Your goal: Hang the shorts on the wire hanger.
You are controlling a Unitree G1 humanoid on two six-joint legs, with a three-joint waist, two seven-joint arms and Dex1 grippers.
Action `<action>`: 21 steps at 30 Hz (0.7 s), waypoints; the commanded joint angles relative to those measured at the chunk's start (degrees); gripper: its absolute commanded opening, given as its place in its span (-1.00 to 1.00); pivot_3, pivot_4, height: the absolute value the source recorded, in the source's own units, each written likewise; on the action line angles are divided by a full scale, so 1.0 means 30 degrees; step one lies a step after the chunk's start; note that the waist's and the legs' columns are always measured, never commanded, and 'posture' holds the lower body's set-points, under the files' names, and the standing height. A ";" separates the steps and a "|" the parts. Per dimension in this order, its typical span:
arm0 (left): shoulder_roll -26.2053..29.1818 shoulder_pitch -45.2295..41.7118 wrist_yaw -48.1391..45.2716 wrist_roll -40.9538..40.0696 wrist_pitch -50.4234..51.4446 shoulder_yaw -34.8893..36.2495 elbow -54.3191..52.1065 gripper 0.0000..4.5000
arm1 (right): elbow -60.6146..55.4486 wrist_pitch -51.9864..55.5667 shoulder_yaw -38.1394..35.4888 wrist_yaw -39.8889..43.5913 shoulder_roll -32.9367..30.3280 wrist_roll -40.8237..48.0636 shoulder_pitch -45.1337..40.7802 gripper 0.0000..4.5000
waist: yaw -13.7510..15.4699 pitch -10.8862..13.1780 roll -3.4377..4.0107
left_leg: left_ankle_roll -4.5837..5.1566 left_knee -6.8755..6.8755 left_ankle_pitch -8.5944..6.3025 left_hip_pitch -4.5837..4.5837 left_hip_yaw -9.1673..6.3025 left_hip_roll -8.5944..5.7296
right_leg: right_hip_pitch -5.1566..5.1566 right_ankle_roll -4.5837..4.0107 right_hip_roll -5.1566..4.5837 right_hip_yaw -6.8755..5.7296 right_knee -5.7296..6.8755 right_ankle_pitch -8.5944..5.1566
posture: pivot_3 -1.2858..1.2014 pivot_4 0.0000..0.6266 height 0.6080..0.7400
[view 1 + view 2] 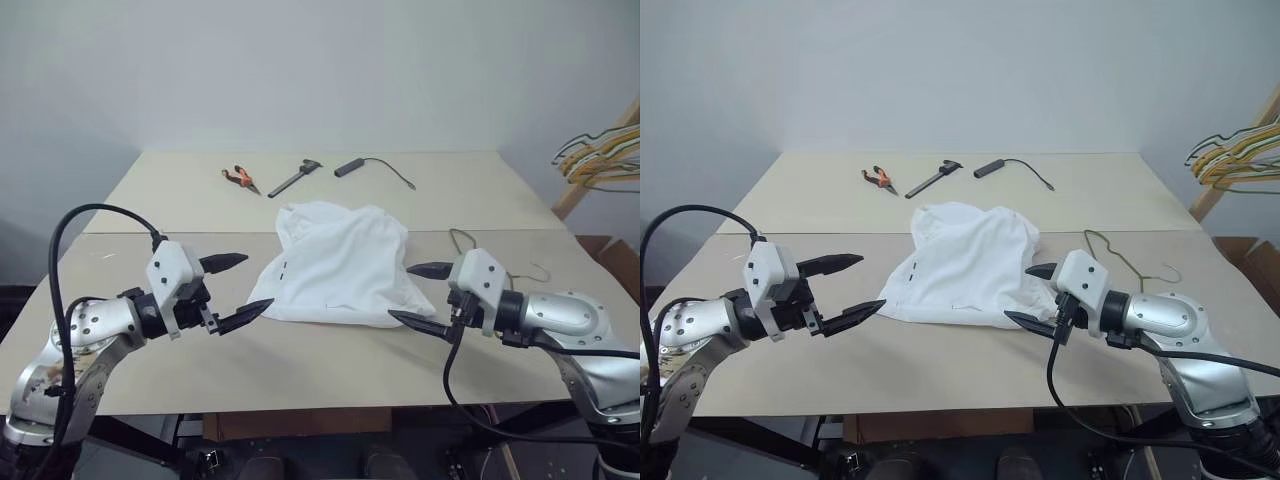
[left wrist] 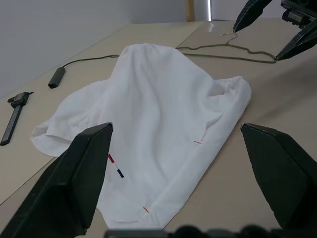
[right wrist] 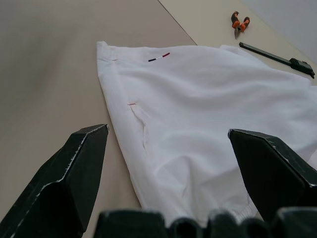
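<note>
**Two open hands beside white shorts on a pale surface**

While both robot arms reach in from the lower corners of the head views, the white shorts (image 1: 338, 265) lie crumpled at the centre of the frame on a beige surface (image 1: 150, 200). One end of the cloth is bunched higher toward the top of the frame; the rest spreads flatter toward the bottom. A small dark mark shows near the left edge of the cloth, and thin red stitch marks show near its lower edge.

At lower left, the left hand (image 1: 236, 288) hangs just beside the left edge of the shorts, its two black fingers spread wide apart and holding nothing. At lower right, the right hand (image 1: 420, 294) is close to the right edge of the shorts, its fingers likewise spread wide and empty. Whether its lower fingertip touches the cloth cannot be told.

The wire hanger (image 1: 1128, 258) lies flat on the surface at centre right, just beyond the right side of the shorts, partly hidden behind the right hand.

Toward the top centre of the frame, well apart from the shorts, lie orange-handled pliers (image 1: 241, 179), a black caliper (image 1: 293, 179) and a dark cylindrical tool with a cord (image 1: 352, 167). At the upper right edge, a bunch of yellowish hangers (image 1: 600, 160) hangs on a wooden rack (image 1: 585, 180).
</note>
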 commanded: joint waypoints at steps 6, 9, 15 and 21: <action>0.0203 -0.0311 0.0494 -0.0240 0.0107 0.0608 -0.0632 1.00 | -0.0075 -0.0266 -0.0205 0.0129 -0.0118 0.0055 -0.0641 0.99 | 0.0015 0.0000 0.0000 | 0.0000 0.0000 0.0000 0.0000 0.0000 -0.0001 | 0.0000 0.0002 -0.0002 0.0002 0.0000 0.0001 | 0.03 -1.00 1.00; 0.0244 -0.0168 0.0491 -0.0155 0.0065 0.0517 -0.0724 1.00 | -0.0047 -0.0297 -0.0203 0.0171 -0.0126 0.0029 -0.0646 0.99 | 0.0015 0.0000 0.0000 | 0.0000 -0.0001 0.0000 0.0000 0.0001 -0.0001 | 0.0000 0.0002 0.0000 0.0002 0.0000 0.0001 | 0.03 -1.00 1.00; 0.0149 -0.0186 0.0796 -0.0086 0.0110 0.0464 -0.0975 1.00 | 0.0639 -0.2311 0.1281 0.0653 -0.1492 -0.2937 -0.0617 0.99 | 0.0019 0.0000 0.0001 | 0.0000 0.0000 0.0000 0.0003 0.0005 -0.0003 | 0.0000 0.0002 -0.0003 0.0004 0.0000 0.0001 | 0.03 -1.00 1.00; 0.0083 0.0743 0.0970 -0.0132 0.0053 0.0658 -0.1549 1.00 | 0.2382 -0.6218 0.3163 0.1224 -0.3188 -0.6730 -0.0379 0.99 | 0.0019 0.0001 0.0000 | 0.0000 -0.0005 -0.0001 0.0002 0.0039 -0.0001 | -0.0006 0.0004 -0.0004 0.0014 -0.0008 -0.0002 | 0.03 -1.00 1.00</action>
